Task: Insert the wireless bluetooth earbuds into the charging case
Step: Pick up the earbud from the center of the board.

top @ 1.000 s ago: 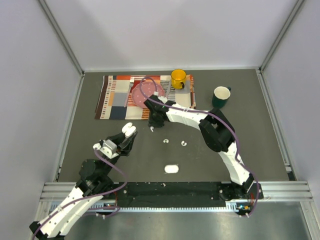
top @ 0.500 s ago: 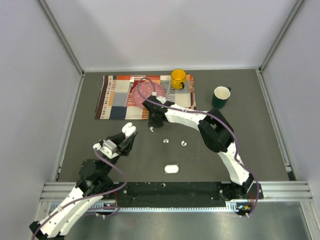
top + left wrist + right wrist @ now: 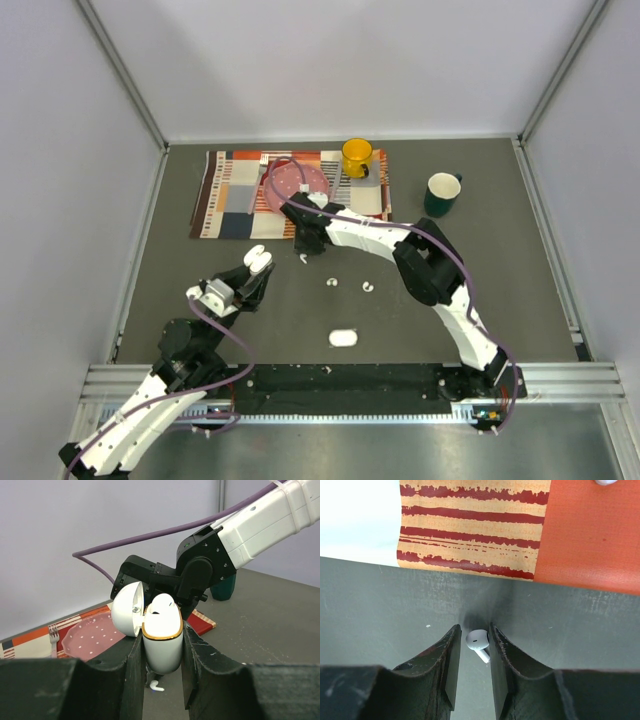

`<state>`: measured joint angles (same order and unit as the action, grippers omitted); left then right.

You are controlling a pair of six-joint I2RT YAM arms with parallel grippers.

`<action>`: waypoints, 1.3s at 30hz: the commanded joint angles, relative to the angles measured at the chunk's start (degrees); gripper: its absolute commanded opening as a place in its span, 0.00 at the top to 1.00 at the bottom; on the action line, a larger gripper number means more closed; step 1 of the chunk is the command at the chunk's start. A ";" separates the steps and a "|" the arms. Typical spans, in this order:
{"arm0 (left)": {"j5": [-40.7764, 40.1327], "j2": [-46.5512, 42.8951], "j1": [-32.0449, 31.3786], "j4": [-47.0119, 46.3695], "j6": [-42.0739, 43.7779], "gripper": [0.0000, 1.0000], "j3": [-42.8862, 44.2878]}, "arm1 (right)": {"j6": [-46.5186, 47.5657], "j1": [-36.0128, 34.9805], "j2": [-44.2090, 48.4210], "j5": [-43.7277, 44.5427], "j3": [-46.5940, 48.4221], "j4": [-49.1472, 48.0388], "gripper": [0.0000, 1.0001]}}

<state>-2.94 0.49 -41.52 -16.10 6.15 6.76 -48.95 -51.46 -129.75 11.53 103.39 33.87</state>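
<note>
Right gripper (image 3: pixel 474 630) low over grey table (image 3: pixel 380 610), jaws narrow around earbud (image 3: pixel 478 641). One finger (image 3: pixel 497 652) touches it, sliver of gap at other side; firm pinch or not, cannot tell. Earbud lies flat, just 6 o'clock of striped mat (image 3: pixel 470 530) edge. Long axis 11–5: head at 11, stem at 5.

Left gripper (image 3: pixel 163 635) clamped on charging case (image 3: pixel 162 642). Case upright, long axis 12–6, mouth at 12, lid (image 3: pixel 127 611) open, tipped toward 9.

Second earbud (image 3: pixel 333 283) and third earbud (image 3: pixel 368 288) loose on table, 4 o'clock of right gripper in top view.

Bright even light from above, soft shadows. Wrist views: near foreground dark, blurred. Faint shadow around earbud (image 3: pixel 477 639).
</note>
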 commanded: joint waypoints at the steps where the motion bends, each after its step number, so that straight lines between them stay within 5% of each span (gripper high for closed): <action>1: -0.93 -8.75 -0.06 -1.13 0.26 1.00 2.55 | 0.96 -1.01 -2.70 1.22 1.63 1.73 0.72; 15: -1.02 -8.75 -0.06 -0.52 0.17 1.00 2.99 | 2.10 -1.36 -1.30 2.35 1.99 2.08 0.88; 23: -0.93 -8.58 -0.06 0.10 -1.23 1.00 3.43 | 4.48 -1.45 7.74 6.75 0.23 0.42 0.94; 39: 5.37 4.85 -0.05 -7.00 -6.06 1.00 3.43 | 4.13 -0.13 31.56 17.12 -28.04 -10.04 0.93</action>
<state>-2.26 1.32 -41.50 -16.10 1.83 8.54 -44.97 -52.03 -106.61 24.56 82.15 30.24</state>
